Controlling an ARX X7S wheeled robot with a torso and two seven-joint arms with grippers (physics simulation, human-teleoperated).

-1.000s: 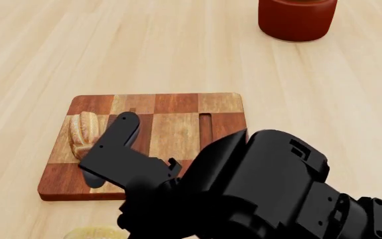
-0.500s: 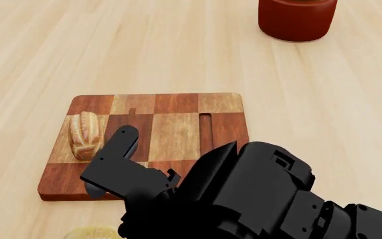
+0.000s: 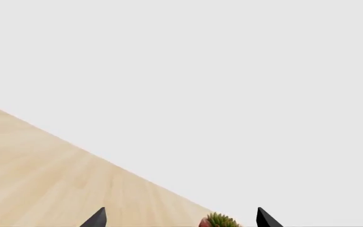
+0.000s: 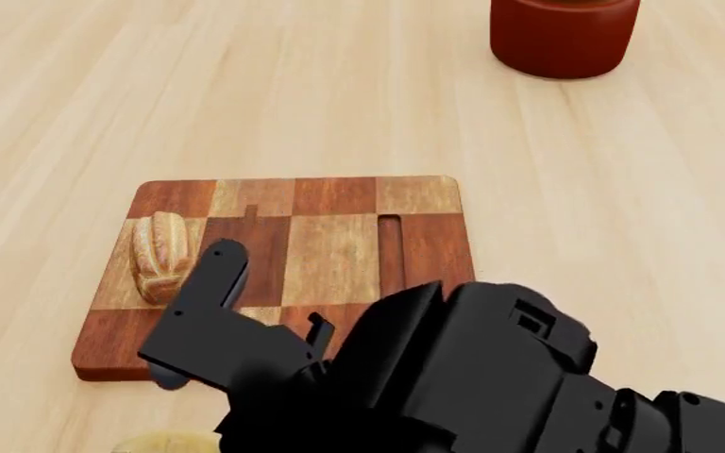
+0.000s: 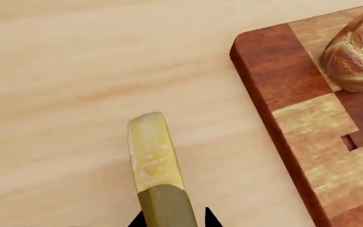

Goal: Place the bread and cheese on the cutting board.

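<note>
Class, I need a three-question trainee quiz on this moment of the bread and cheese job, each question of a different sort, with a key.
1. True or false: the bread lies on the cutting board.
2. Where is the cheese? A) on the board B) on the table beside the board C) in the red pot
3. Fill in: the arm reaching toward the cheese is the ____ arm.

Key: 1 true. 2 B. 3 right; the right gripper has its fingertips on either side of the cheese's near end.
</note>
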